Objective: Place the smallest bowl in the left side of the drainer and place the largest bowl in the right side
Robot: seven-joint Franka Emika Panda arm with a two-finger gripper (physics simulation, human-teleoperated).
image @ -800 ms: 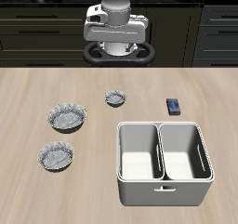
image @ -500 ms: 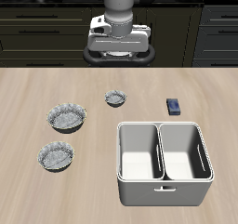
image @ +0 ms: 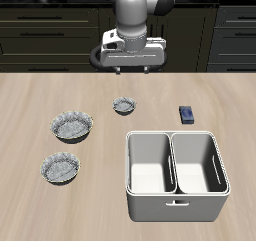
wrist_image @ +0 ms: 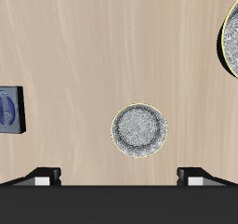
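The smallest bowl [image: 123, 106], tiny, grey and fluted, sits near the table's back middle; in the wrist view this smallest bowl [wrist_image: 139, 131] lies directly below the camera. The largest bowl [image: 72, 126] rests beside it, nearer the front, and only its edge [wrist_image: 231, 40] shows in the wrist view. The drainer [image: 175, 207], a light grey two-compartment tub, stands near the front with both compartments bare. My gripper [image: 128, 60] hovers high above the table's back edge, behind the smallest bowl. It [wrist_image: 119, 177] is open, its fingertips [wrist_image: 42, 175] wide apart and holding nothing.
A slightly smaller grey bowl [image: 60, 168] lies nearer the front edge, beyond the largest bowl. A small blue box [image: 186, 114] sits behind the drainer and shows in the wrist view too [wrist_image: 9, 110]. Dark cabinets stand behind the table.
The arm has swung forward and the gripper has come lower, toward the table's back edge. The bowls, box and drainer have not moved.
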